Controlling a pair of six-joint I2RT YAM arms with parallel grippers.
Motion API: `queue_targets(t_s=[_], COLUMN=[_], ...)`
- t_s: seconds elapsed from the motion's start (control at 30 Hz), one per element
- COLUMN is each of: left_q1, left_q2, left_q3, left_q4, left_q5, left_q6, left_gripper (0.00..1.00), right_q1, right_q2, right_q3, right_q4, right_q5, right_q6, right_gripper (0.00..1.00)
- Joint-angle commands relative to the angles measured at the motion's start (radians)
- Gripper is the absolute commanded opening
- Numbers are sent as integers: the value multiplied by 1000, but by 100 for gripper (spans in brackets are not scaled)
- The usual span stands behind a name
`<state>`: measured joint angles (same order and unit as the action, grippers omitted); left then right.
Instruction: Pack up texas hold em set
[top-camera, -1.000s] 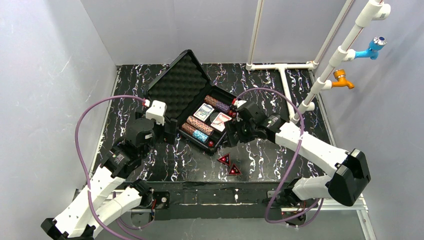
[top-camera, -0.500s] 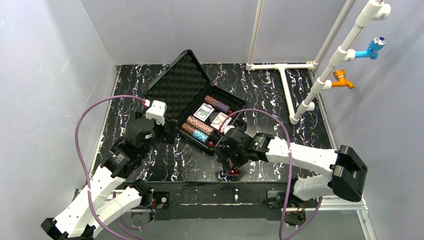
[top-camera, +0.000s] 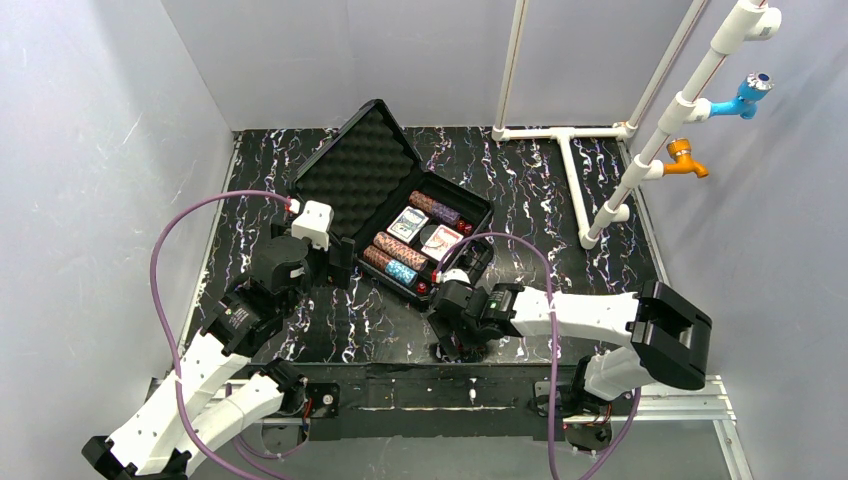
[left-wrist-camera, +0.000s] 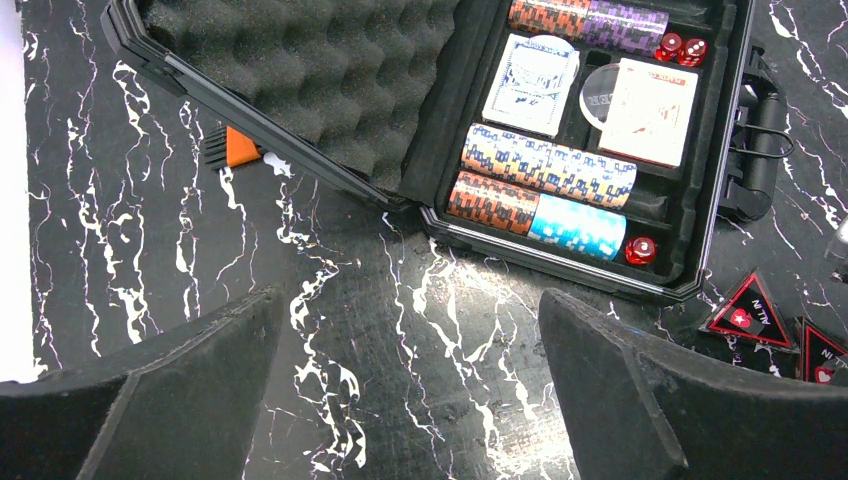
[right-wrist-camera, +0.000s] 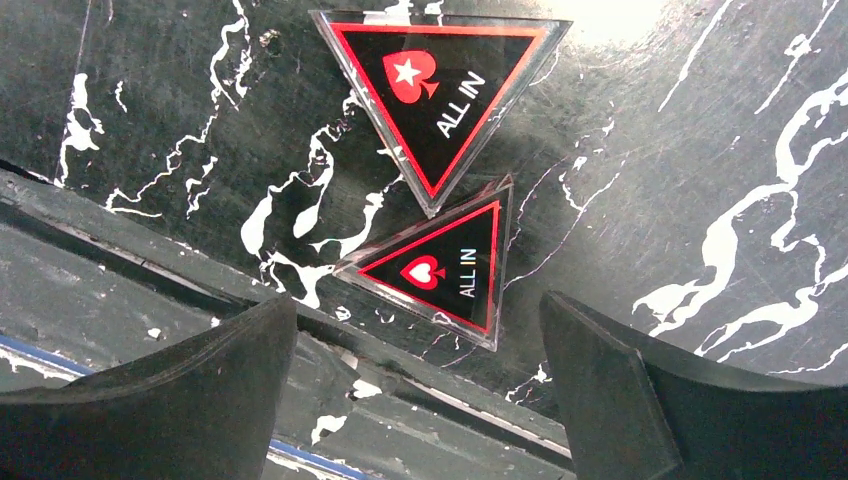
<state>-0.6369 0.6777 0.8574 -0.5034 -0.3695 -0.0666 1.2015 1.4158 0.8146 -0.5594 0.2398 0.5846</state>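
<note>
The black case (top-camera: 478, 212) lies open, its foam-lined lid (top-camera: 355, 170) tilted back. In the left wrist view it holds chip rolls (left-wrist-camera: 550, 165), two card decks (left-wrist-camera: 530, 85) and red dice (left-wrist-camera: 640, 250). Two red triangular "ALL IN" markers lie on the table near its front edge; the upper one (right-wrist-camera: 440, 95) and the lower one (right-wrist-camera: 450, 265) touch at a corner. My right gripper (right-wrist-camera: 415, 330) is open and empty, just above them, the lower marker between its fingers (top-camera: 462, 340). My left gripper (left-wrist-camera: 410, 310) is open and empty, left of the case's front (top-camera: 335, 262).
A white pipe frame (top-camera: 565, 150) with a blue tap (top-camera: 745, 95) and an orange tap (top-camera: 685, 155) stands at the back right. A small orange and black tool (left-wrist-camera: 230, 148) lies beside the lid. The table's front edge (right-wrist-camera: 300, 330) runs just beneath the right gripper.
My right arm has swung from the case's right side toward the front edge and now hangs over the two markers. The left arm has not moved.
</note>
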Motion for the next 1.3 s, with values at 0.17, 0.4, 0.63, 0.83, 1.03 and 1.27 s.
queue_targets(t_s=[0.17,0.4,0.63,0.83,1.03,1.27], left_q1=[5,5,4,5,5,4], left_q2=[-9,-9,-9,-10,-11,-12], left_q3=[5,4,3,4,4,4], left_q4=[-9,-8,-8,-8,-8,-9], left_q5=[-5,-5,-5,-6,-5,-5], left_q6=[8,8,8,7,8,8], left_gripper=[99,99,99,99,99,99], right_q1=[22,33,38,42,44,47], right_q2=[38,58,73,87,92,100], right_q3=[-15,-11,-8,-3,-3,-4], right_q4=[50,47,47,41,37,35], right_q5=[49,65,79,91,106,110], right_q6=[41,44,47,50,57,60], right_gripper=[97,93,88,85,83,76])
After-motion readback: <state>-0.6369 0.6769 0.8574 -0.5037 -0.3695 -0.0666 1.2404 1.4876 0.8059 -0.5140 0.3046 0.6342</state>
